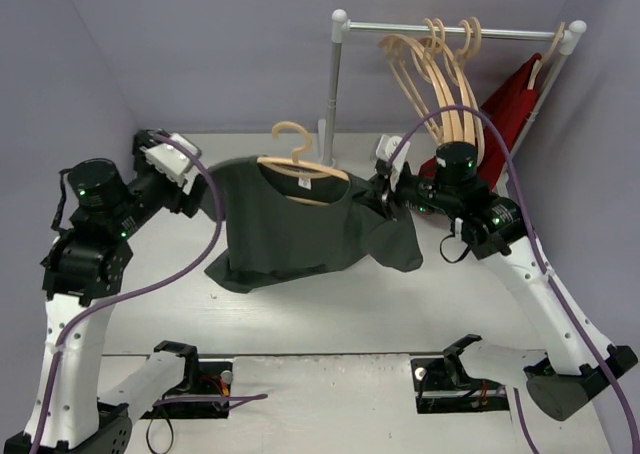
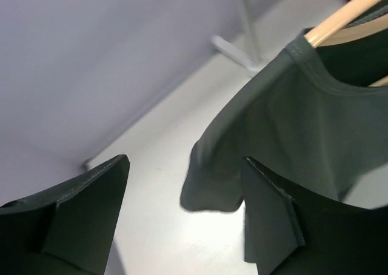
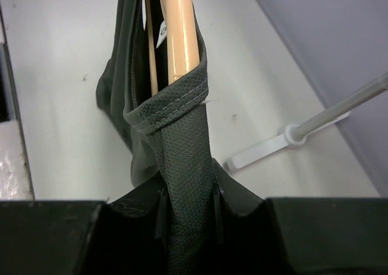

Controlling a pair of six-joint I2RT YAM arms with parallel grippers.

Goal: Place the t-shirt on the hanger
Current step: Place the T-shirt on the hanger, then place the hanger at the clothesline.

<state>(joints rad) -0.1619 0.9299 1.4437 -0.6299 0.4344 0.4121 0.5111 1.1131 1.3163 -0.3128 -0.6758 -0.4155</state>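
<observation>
T-shirt [image 1: 290, 229]: dark grey-green, draped on the wooden hanger [image 1: 300, 164], raised over the middle of the table [image 1: 330, 304] toward its far edge.
Right gripper [image 3: 188, 220]: closed, pinching the shirt's shoulder cloth just past the hanger's end.
Left gripper [image 2: 185, 190]: jaws wide apart, holding nothing, beside the opposite sleeve.

Tool [image 3: 189, 209] pinches t-shirt [image 3: 173, 108]; hanger [image 3: 179, 33] inside.

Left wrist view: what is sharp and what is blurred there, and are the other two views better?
Left wrist: the t-shirt collar seam is fairly sharp, the open left claw is dark and soft. Right wrist: cloth weave and hanger crisp, right claw nearly black. Top external: even light, all in focus.
</observation>
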